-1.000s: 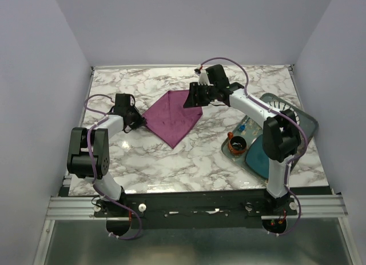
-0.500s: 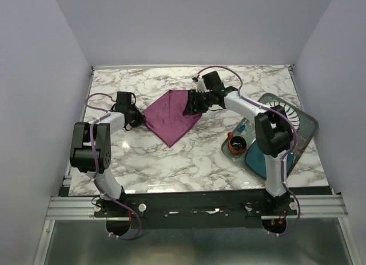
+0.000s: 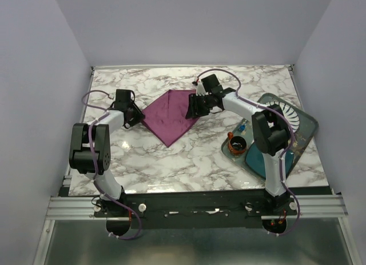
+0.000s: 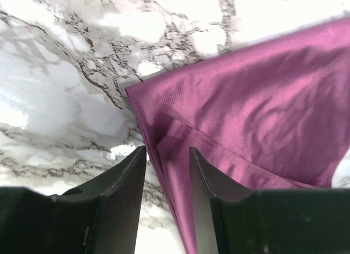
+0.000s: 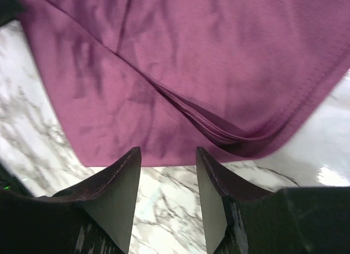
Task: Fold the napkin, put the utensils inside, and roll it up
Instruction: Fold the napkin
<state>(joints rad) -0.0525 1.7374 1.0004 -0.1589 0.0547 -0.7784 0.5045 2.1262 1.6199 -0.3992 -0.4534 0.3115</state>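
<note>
The plum-purple napkin (image 3: pixel 171 113) lies folded into a rough diamond on the marble table. My left gripper (image 3: pixel 135 117) is at its left corner. In the left wrist view the left gripper (image 4: pixel 167 158) is open, with the napkin's layered corner edge (image 4: pixel 175 155) lying between the fingers (image 4: pixel 123 183). My right gripper (image 3: pixel 192 108) is at the napkin's right corner. In the right wrist view it (image 5: pixel 167 158) is open and empty over the napkin's edge (image 5: pixel 191 62). I cannot make out the knife.
A teal mat (image 3: pixel 260 156) lies at the right with a white plate (image 3: pixel 286 113) on it. A small orange-rimmed dark cup (image 3: pixel 236 144) and a small blue item (image 3: pixel 243 127) sit at the mat's left edge. Walls close in the table.
My right gripper has come a little nearer and lower onto the napkin's right corner. My left gripper has shifted slightly away along the left corner. The napkin has kept its shape.
</note>
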